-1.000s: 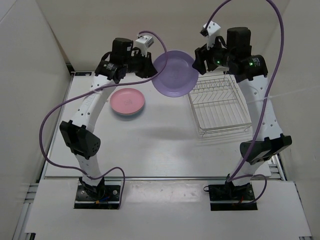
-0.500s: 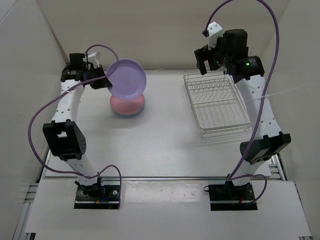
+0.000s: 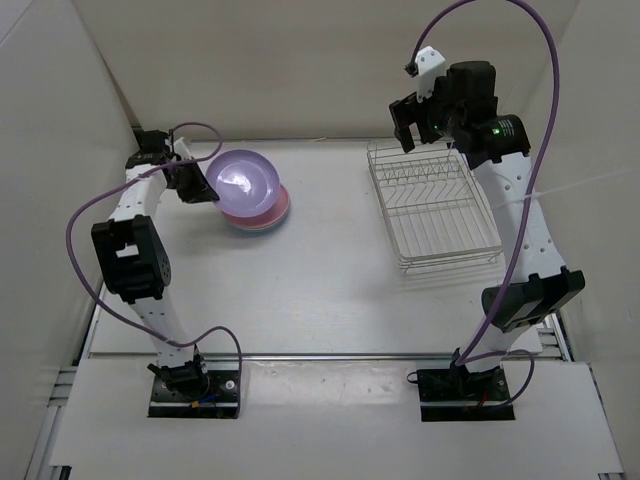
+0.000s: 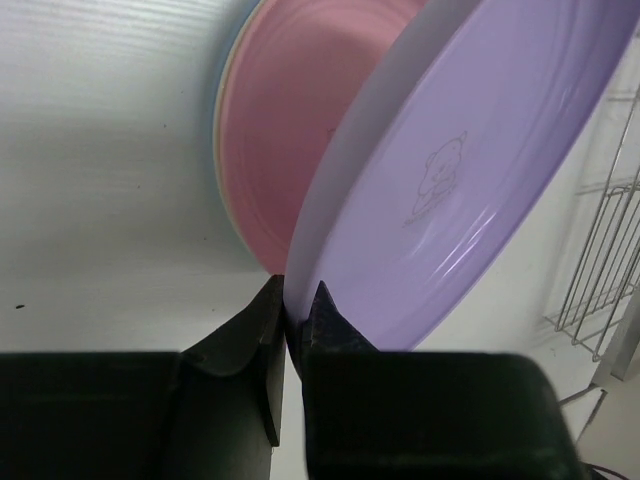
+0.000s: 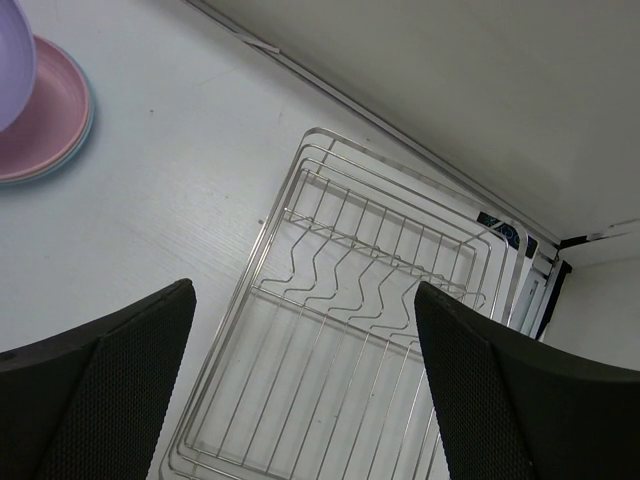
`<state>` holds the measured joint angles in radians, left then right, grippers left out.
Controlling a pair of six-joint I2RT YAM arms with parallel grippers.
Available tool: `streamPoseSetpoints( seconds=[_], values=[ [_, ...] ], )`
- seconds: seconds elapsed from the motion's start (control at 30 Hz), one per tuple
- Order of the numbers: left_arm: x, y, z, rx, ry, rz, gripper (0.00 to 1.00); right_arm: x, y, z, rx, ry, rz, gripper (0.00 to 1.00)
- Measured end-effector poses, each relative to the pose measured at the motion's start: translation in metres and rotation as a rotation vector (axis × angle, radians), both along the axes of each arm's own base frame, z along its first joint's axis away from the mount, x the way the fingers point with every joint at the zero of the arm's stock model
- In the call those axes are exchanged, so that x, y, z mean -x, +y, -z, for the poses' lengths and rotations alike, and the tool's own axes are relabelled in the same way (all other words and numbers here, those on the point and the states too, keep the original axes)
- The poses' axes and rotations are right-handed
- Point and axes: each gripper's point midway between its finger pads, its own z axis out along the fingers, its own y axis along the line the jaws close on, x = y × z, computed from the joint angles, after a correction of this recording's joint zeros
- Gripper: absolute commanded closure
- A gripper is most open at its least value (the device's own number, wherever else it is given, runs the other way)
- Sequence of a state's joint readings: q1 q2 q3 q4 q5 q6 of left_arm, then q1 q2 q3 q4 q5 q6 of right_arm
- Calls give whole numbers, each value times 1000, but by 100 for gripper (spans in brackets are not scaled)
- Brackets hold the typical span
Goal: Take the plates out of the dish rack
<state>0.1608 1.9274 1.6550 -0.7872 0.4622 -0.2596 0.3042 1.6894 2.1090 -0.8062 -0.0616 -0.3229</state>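
Gripping the purple plate by its rim, the left claw is clenched on it and holds it tilted just over the pink plate, which tops a stack at the far left of the surface. The right claw hangs released above the dish rack, well apart from the stack.

— The purple plate?
— Glossy, smooth plastic (a bright glare on it); the pink plate looks duller.
— The dish rack?
— Thin shiny metal wire. The table: matt white.
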Motion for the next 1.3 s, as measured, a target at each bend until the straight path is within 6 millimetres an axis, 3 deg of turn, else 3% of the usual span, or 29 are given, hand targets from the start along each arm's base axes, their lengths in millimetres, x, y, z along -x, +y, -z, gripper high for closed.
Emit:
streamPoseSetpoints(
  seconds=[0.2, 0.57, 0.77, 1.03, 1.3],
  values=[
    [1, 7, 26, 27, 68, -26, 89, 6, -2, -10, -4, -22, -1, 7],
    [1, 2, 32, 56, 82, -19, 89, 8, -3, -13, -4, -32, -3, 7],
    [7, -9, 51, 74, 136, -4, 88, 8, -4, -13, -1, -33, 3, 7],
    [9, -13, 63, 92, 171, -6, 64, 8, -4, -13, -1, -33, 4, 7],
    [10, -15, 63, 95, 171, -3, 62, 8, -4, -13, -1, -33, 4, 7]
  ],
)
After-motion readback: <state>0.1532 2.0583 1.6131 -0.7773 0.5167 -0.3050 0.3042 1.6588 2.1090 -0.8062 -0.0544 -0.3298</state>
